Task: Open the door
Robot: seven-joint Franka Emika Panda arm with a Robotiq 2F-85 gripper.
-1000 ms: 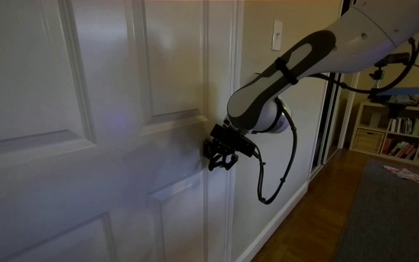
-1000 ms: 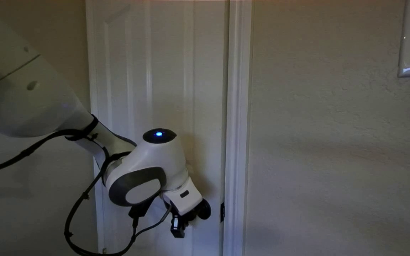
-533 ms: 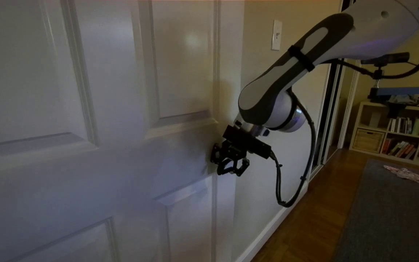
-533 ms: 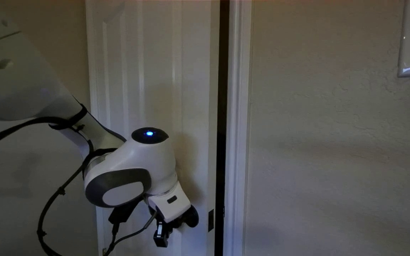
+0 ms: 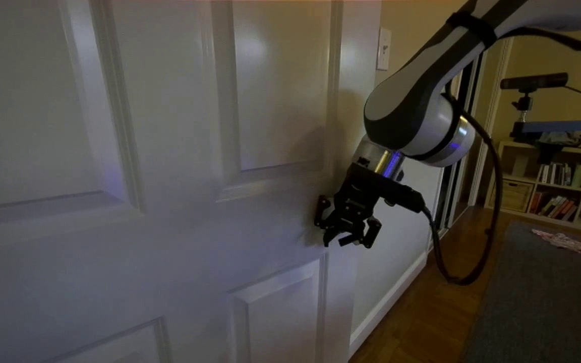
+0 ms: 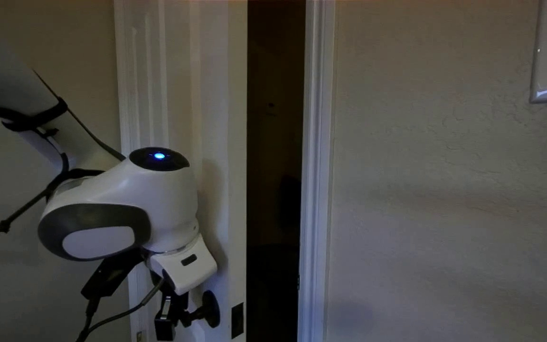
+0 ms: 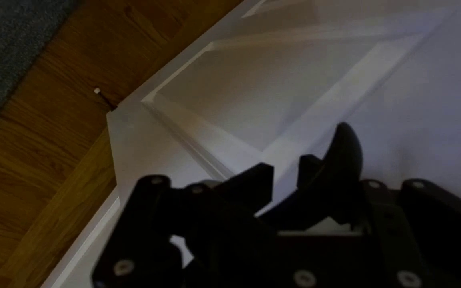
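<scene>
The white panelled door point(image 5: 179, 232) stands ajar. In an exterior view a wide dark gap shows between the door edge point(image 6: 238, 190) and the frame. The dark knob point(image 6: 212, 308), with a round base plate, is on the door face near that edge. In the wrist view a dark curved part of the knob point(image 7: 348, 148) lies across my jaws and partly covers the right finger. My gripper point(image 7: 285, 180) is mostly closed around the knob, with a narrow gap between the fingertips. The exact contact of the pads is too dark to see.
The white door frame point(image 6: 317, 166) stands right of the opening. A wall with a light switch point(image 5: 384, 49) is behind the arm. Wood floor point(image 7: 74, 132) and a grey rug point(image 7: 10, 48) lie below. A low bookshelf point(image 5: 547, 181) stands at the back. A loose cable point(image 5: 492, 242) hangs from the wrist.
The door has swung from nearly closed to clearly ajar, and the dark gap has widened. The gripper has moved with the knob away from the frame, and the wrist has tilted.
</scene>
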